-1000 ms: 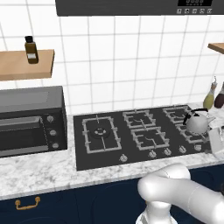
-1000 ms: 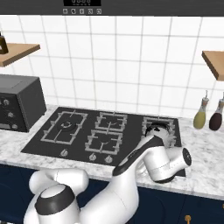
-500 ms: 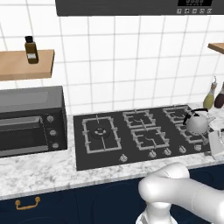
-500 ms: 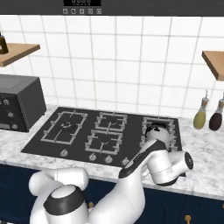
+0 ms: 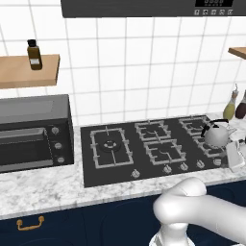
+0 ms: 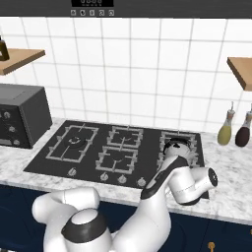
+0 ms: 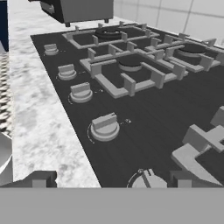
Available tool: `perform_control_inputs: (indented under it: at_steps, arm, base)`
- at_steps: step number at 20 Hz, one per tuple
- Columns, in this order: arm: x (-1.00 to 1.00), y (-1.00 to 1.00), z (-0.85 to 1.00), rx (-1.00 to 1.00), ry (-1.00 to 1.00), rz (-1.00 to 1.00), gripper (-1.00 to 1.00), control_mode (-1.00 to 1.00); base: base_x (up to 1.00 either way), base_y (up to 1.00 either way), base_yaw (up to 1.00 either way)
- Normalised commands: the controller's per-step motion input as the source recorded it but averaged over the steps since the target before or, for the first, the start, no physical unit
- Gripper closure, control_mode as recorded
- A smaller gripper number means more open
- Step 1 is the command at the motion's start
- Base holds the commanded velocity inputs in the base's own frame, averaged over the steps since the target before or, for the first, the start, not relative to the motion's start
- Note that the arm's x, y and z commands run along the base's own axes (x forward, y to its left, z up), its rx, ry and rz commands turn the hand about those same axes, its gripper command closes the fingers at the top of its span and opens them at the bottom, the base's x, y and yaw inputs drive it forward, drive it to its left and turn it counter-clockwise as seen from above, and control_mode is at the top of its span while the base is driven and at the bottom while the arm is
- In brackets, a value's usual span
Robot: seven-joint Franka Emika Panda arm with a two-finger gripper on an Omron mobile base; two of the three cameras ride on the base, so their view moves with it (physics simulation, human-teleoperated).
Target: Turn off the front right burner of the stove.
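Note:
The stove [image 5: 134, 166] is a black glass cooktop set in a marble counter. Its front right burner [image 5: 210, 148] is partly covered by a silver kettle [image 5: 216, 136]. In the hand view this burner's grey grate [image 7: 199, 144] lies at the right. My gripper [image 7: 110, 179] hangs low over the stove's front edge and is open. The rightmost silver knob [image 7: 146, 180] lies between its fingertips [image 7: 39, 179], nearer the right one and touching neither. Other knobs [image 7: 104, 127] run away to the upper left. In the right base view my arm [image 6: 187, 184] hides the front right corner.
A black-and-grey countertop oven [image 5: 33, 132] stands left of the stove. Two bottles [image 6: 225, 129] stand at the back right by the wall. A wooden shelf [image 5: 19, 71] with a dark bottle hangs above the oven. The counter's front edge runs just below the knobs.
My wrist has crept slightly to the right over the cooktop's front right corner. The kettle, stove and oven have not moved.

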Motion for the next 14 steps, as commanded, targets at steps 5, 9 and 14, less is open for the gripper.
perform_control_inputs:
  at_steps: [5, 9, 14]
  arm:
    - [0.15, -0.01, -0.23, -0.01, 0.0, 0.01, -1.0, -1.0]
    - [0.16, -0.11, -0.21, -0.01, 0.0, 0.0, -1.0, -1.0]
    - [0.23, -0.09, -0.02, 0.0, 0.0, 0.0, -1.0, -1.0]
  base:
    - [0.0, 0.0, 0.0]
    - [0.0, 0.0, 0.0]
    - [0.0, 0.0, 0.0]
